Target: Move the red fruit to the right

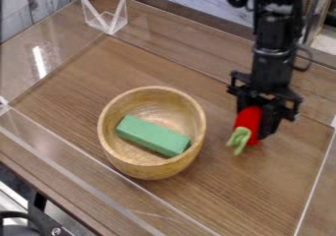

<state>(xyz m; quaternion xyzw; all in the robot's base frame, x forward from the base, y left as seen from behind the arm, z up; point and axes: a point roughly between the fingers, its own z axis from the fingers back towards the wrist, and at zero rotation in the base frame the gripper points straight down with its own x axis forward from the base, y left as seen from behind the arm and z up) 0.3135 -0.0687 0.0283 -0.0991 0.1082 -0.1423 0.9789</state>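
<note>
Well, my tool (pixel 252 120) is pinching the red fruit (pixel 246 124), which hangs between the fingers with its long axis tilted, green stem end toward seven o'clock. It sits at three o'clock of the wooden bowl (pixel 155 132), low over the bench (pixel 79 78); whether the stem touches wood, I cannot quite tell.

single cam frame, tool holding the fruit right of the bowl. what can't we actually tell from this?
- Whether the red fruit touches the table: camera view, too small and blurred at its green tip.
- Tool finger contact on the fruit: the fingers cover its upper part.
- Upper arm: cut off by the top edge.
- Bowl floor under the green block: hidden by the block.
</note>
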